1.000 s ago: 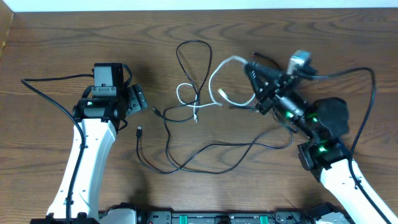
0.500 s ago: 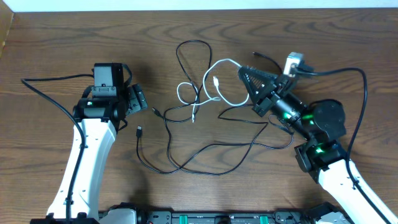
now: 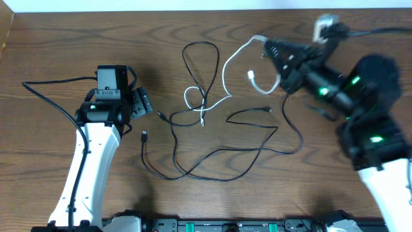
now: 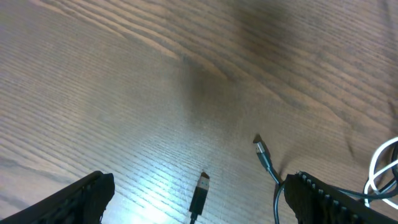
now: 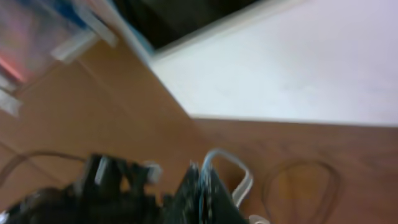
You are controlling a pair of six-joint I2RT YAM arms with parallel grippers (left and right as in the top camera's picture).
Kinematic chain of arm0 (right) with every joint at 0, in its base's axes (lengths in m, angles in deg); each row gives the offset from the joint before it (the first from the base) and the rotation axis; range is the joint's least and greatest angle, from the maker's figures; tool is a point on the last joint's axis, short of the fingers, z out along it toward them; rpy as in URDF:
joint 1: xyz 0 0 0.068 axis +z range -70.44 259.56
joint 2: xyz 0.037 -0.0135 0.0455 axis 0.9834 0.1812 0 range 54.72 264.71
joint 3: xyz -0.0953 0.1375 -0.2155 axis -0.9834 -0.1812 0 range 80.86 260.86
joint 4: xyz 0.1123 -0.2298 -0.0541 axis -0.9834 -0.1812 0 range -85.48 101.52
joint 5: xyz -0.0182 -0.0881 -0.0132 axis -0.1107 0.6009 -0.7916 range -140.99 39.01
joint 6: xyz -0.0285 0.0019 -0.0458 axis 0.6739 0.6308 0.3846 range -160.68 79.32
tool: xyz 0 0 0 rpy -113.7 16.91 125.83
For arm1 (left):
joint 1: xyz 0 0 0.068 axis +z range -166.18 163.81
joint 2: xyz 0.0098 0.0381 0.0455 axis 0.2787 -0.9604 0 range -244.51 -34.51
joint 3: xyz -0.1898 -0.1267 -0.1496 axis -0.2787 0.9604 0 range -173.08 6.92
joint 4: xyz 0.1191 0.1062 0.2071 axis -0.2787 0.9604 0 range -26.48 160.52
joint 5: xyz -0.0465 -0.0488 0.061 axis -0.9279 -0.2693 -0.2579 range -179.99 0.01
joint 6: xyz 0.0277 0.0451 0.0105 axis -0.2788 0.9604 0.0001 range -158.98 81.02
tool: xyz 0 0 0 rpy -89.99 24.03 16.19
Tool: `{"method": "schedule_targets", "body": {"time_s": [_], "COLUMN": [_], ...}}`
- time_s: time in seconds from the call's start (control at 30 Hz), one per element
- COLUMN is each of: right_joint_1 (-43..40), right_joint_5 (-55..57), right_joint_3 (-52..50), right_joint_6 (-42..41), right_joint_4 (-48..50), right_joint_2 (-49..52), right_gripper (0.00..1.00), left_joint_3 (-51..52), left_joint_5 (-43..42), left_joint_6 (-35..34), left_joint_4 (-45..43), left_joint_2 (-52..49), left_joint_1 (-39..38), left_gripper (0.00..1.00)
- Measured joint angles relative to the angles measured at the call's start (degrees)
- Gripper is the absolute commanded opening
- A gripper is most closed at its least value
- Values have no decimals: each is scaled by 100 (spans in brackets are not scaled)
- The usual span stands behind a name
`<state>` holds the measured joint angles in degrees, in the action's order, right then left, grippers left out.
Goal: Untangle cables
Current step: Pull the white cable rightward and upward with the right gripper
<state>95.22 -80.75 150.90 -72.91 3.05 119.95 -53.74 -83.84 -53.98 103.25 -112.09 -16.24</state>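
The cables lie tangled mid-table. My right gripper (image 3: 264, 44) is shut on the white cable (image 3: 225, 72) and holds it raised at the back right. The cable's plug end (image 3: 252, 76) hangs below the gripper, and its other part loops (image 3: 192, 96) through the tangle. In the blurred right wrist view the jaws (image 5: 200, 179) pinch the white cable (image 5: 233, 167). One black cable (image 3: 199, 46) loops at the back. Another black cable (image 3: 193, 175) runs along the front, with a plug (image 3: 144, 135). My left gripper (image 3: 145, 103) stands open and empty, left of the tangle, above two black plugs (image 4: 200, 186) (image 4: 261, 149).
The wooden table (image 3: 58, 51) ends at a white strip along the back edge. The arms' own thick black cables (image 3: 45, 96) trail on the left and far right. A dark rail (image 3: 212, 225) runs along the front edge.
My right gripper has moved back and to the right, lifting the white cable and pulling its strand and plug end away from the tangle. The left arm has not moved.
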Motion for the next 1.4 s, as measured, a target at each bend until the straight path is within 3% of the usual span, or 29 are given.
{"method": "schedule_targets", "body": {"time_s": [0.23, 0.43, 1.0, 1.23, 1.4], "right_joint_1": [-719, -1598, -1923, -1923, -1923], "right_joint_5": [988, 2302, 2048, 1906, 1902], "right_joint_3": [2194, 2686, 2691, 2691, 2691], "right_joint_6": [1274, 1919, 2334, 2540, 2577], "right_joint_4": [-2826, -3954, -4819, -4918, -4920], "right_joint_2": [402, 483, 822, 918, 918], "right_gripper": [1, 1, 1, 1, 1], "left_joint_3": [0, 0, -7, -7, -9], "left_joint_5": [0, 0, -44, -905, -2072], "left_joint_6": [0, 0, -15, 15, 1104], "left_joint_4": [-2, -2, -356, -391, -859], "left_joint_2": [0, 0, 0, 0, -2], "left_joint_1": [0, 0, 0, 0, -94], "left_gripper": [91, 92, 91, 91, 92]}}
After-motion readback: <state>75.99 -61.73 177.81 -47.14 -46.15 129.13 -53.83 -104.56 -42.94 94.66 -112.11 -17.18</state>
